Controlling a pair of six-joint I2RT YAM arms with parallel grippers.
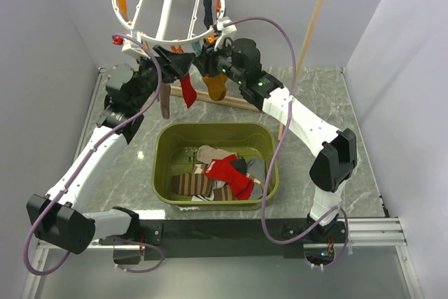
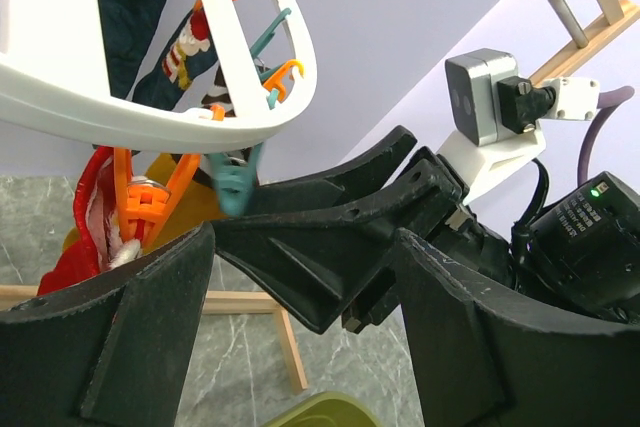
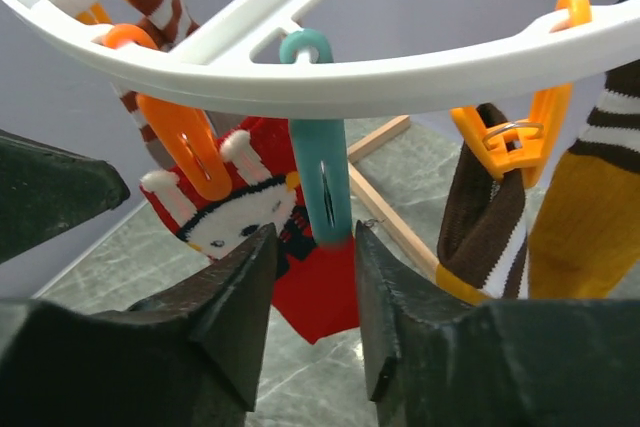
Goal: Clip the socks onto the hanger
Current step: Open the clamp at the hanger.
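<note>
Grip wants centring: the right gripper [image 3: 312,247], narrowly parted astride the teal clip [image 3: 320,182] on the hanger [image 1: 162,38] at twelve o'clock, should close squarely (left gripper [image 2: 305,247] gapes empty), spare socks [image 1: 224,173] lying at six.

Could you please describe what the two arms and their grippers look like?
The left arm and right arm both have white links joined by bulky black joint housings. A purplish cable loops along each. Small green lights glow near the right wrist. The left gripper and right gripper are matte black with broad, wedge-shaped fingers.
</note>
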